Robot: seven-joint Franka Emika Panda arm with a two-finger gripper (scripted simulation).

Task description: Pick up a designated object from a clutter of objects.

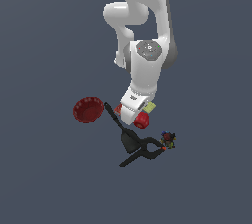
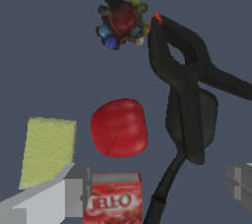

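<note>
The designated object, a small glossy red ball (image 2: 119,127), rests on the dark floor between a yellow-green flat square (image 2: 48,151) and a black spatula (image 2: 193,120). In the exterior view the ball (image 1: 142,120) peeks out just beside the white hand. My gripper (image 2: 157,188) is open and hangs above the clutter, holding nothing. One grey finger (image 2: 69,191) shows near the square, the other (image 2: 241,181) beyond the spatula. A red-and-white packet (image 2: 113,201) lies under the gap between the fingers, next to the ball.
A black clamp (image 2: 182,61) lies over the spatula, its orange tip near a small multicoloured knobbly cluster. A ribbed red bowl (image 1: 88,109) stands towards the exterior view's left, by the spatula's handle (image 1: 112,115). The hand (image 1: 134,102) hides most of the packet and square.
</note>
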